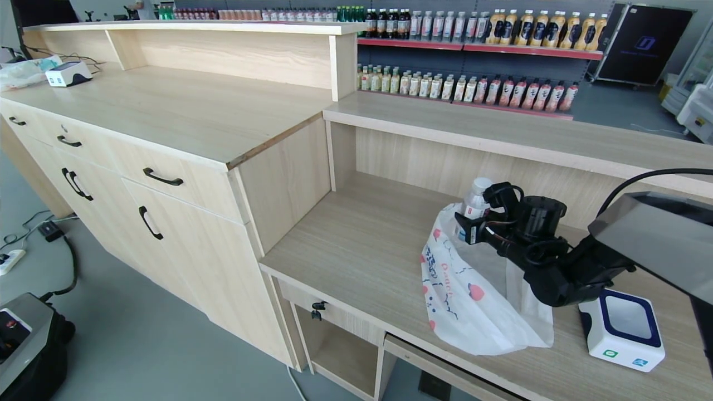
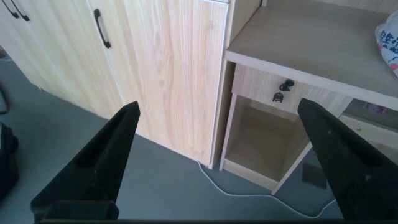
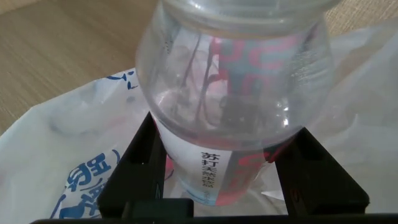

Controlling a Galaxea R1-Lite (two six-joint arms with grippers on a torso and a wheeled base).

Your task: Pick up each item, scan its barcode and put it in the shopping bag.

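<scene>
A clear bottle [image 1: 476, 204] with a white cap and a pink and white label hangs upright over the mouth of the white patterned shopping bag [image 1: 468, 298]. My right gripper [image 1: 473, 220] is shut on the bottle, its black fingers [image 3: 134, 168] pressing both sides of the bottle [image 3: 233, 106] over the bag [image 3: 68, 143]. A white barcode scanner [image 1: 624, 328] with a blue-rimmed window stands to the right of the bag on the lower counter [image 1: 356, 245]. My left gripper [image 2: 217, 155] hangs open over the grey floor beside the cabinet, with nothing between its fingers [image 2: 99, 162].
The raised counter [image 1: 167, 106] with drawers stands to the left; on its far end sit a small white device [image 1: 68, 73] and a plastic bag [image 1: 25, 71]. Shelves of bottles [image 1: 473, 55] line the back. My right arm reaches over the lower counter's right end.
</scene>
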